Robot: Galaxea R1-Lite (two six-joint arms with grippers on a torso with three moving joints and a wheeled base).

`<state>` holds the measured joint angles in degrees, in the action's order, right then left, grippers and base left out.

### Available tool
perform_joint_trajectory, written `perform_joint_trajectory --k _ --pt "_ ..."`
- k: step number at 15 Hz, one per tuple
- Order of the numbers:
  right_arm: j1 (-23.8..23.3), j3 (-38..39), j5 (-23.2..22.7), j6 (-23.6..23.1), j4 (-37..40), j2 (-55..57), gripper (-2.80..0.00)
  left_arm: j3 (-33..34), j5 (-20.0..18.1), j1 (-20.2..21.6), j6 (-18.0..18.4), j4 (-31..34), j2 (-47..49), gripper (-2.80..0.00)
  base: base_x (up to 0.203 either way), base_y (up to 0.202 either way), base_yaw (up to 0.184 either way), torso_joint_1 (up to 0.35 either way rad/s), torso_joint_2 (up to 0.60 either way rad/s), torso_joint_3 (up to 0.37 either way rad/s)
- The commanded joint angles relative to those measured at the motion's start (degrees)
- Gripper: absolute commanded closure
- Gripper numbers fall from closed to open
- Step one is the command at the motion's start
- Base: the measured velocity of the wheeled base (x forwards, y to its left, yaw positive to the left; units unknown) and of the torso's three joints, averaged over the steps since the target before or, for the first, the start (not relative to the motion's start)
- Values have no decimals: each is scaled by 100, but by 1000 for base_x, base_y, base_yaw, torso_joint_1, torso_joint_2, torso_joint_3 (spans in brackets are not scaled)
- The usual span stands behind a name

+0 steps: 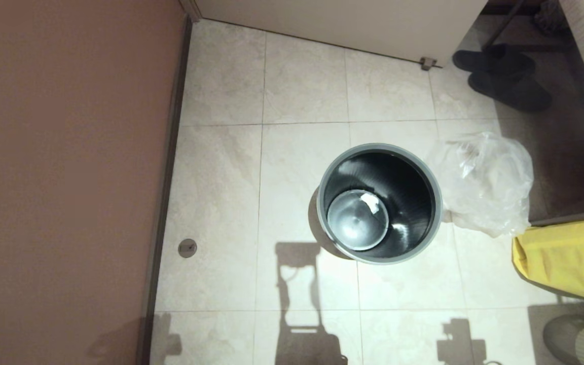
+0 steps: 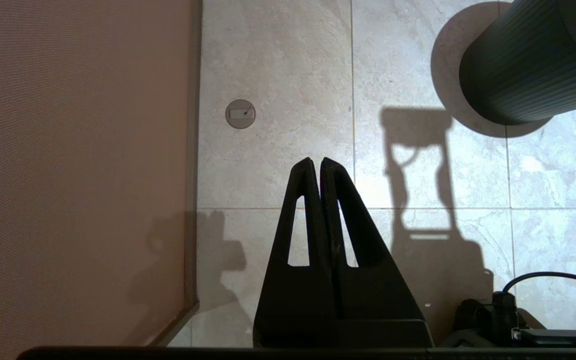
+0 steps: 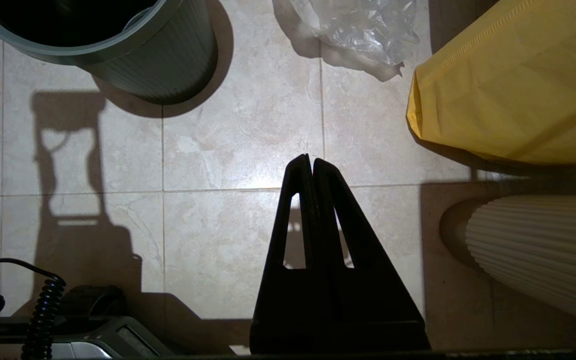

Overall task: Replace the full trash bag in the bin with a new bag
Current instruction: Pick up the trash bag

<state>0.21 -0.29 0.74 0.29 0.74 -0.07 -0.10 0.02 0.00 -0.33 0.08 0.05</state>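
Both my grippers, left (image 2: 316, 161) and right (image 3: 308, 157), hang parked over the floor, fingers closed, empty. Beyond stands the bin (image 1: 379, 203), unlined; to its right, a little apart, lies the new bag (image 1: 484, 182), flimsy, slippery, best pinched at a crumpled edge.

A tiled home bathroom or entry corner: beige floor tiles (image 1: 302, 167), floor drain (image 1: 187, 248), slippers (image 1: 505, 76).
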Motion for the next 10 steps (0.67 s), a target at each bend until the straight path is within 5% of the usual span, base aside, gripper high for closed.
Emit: perform_joint_trajectory --k 1,10 --pt "-2 -17 28 -3 5 7 0 1 -2 0 -2 1 4 0 0 0 0 0 0 0" --pt "11 -1455 -76 -3 606 966 0 1 -2 0 -2 1 4 0 0 0 0 0 0 0"
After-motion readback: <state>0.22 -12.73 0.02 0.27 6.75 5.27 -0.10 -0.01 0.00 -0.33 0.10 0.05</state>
